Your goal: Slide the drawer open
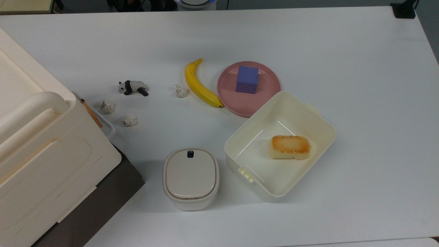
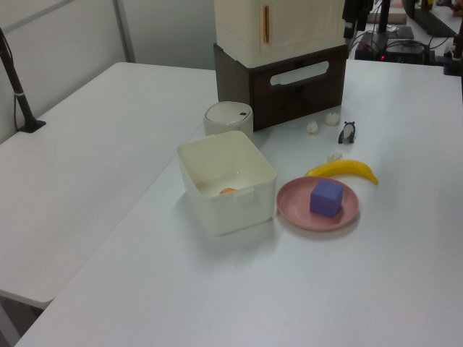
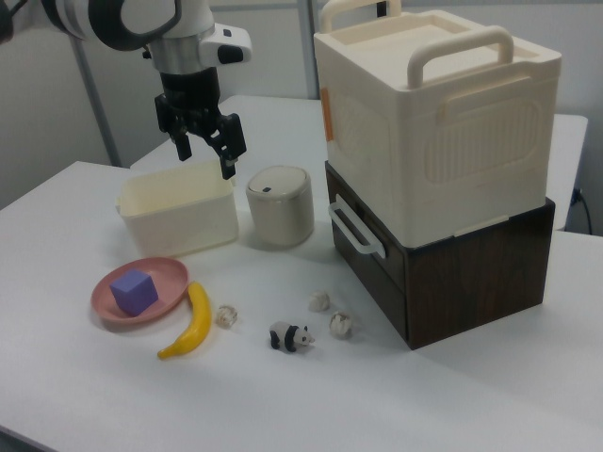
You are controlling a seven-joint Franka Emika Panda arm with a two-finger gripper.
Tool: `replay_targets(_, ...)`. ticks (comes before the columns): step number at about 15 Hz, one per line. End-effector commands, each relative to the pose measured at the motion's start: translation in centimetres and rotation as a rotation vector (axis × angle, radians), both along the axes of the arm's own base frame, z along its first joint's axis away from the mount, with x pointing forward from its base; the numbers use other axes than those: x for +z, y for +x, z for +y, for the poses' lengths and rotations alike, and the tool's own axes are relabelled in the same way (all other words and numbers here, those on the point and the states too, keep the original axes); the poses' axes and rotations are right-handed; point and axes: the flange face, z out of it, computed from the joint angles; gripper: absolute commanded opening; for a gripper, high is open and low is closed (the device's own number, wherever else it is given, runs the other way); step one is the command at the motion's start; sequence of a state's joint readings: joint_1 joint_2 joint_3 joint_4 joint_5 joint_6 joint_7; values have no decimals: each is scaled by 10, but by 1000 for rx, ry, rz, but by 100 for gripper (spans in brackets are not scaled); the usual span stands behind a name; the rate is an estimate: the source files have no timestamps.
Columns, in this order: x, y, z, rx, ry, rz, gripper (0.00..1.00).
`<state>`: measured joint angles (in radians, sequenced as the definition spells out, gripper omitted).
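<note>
The drawer (image 3: 369,247) is the dark brown front face of a low wooden cabinet, sitting flush and shut. Its white loop handle (image 3: 356,229) sticks out toward the table. The left view shows the drawer front (image 2: 296,90) with the handle (image 2: 299,73) across it. From the top view just the handle (image 1: 107,124) pokes out from under the cream bin. My gripper (image 3: 205,151) hangs open and empty high above the table, well off to the right view's left of the drawer.
A big cream bin (image 3: 435,122) sits on the cabinet. In front of the drawer lie a toy panda (image 1: 133,87) and three paper balls (image 1: 129,120). Further off are a small lidded bin (image 1: 190,177), banana (image 1: 199,85), pink plate (image 1: 228,92) with purple cube (image 1: 247,79), and bread (image 1: 290,146) in the container.
</note>
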<state>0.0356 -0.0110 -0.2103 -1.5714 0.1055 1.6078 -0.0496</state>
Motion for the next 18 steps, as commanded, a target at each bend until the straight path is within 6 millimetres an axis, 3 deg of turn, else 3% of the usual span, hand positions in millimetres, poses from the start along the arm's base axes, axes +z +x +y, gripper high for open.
replay_targets(1, 0, 2, -5, -13, 1, -51, 100)
replay_targets(7, -1, 3, -5, 133, -13, -64, 100)
replay_targets(11, -3, 2, -12, 422, -46, -87, 100)
replay_targets(14, -11, 3, -22, 613, -113, -79, 100)
replay_targets(18, -35, 21, -40, 785, -205, -82, 100)
